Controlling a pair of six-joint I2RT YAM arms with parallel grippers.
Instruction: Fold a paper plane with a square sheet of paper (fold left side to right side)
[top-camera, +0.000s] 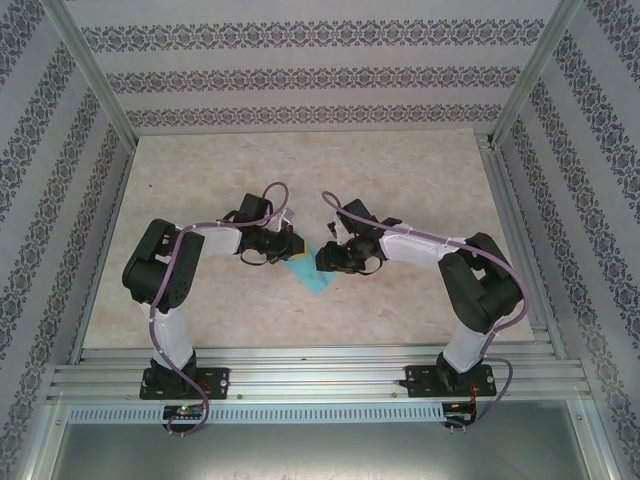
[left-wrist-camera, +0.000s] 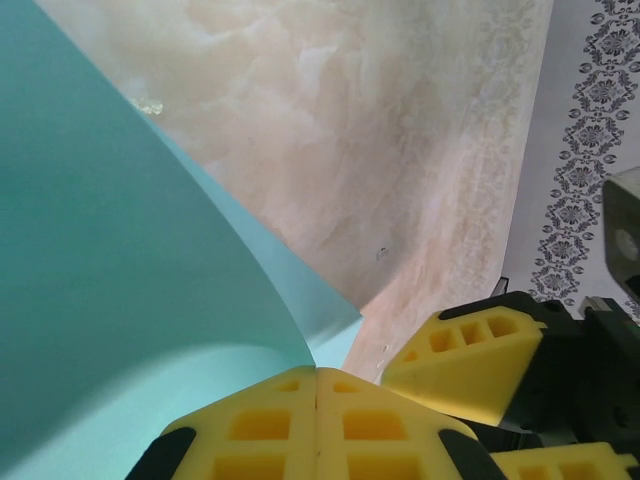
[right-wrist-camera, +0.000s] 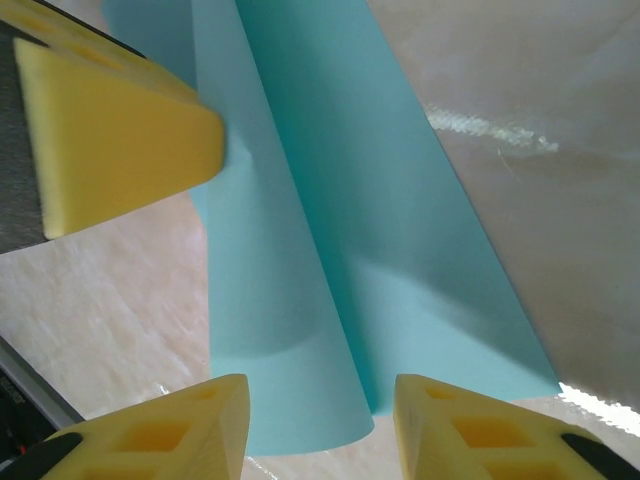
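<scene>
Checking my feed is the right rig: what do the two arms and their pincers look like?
Both the left arm and right arm have white links between chunky black joints, with a lilac cable looped along each. The left pincer and right pincer have wedge-shaped yellow fingers with rectangular cut-outs, on black mounts.

Marbled beige tabletop (top-camera: 400, 180), damask-striped walls (top-camera: 300, 75) around it, aluminium rails (top-camera: 320, 365) along the near edge.
</scene>
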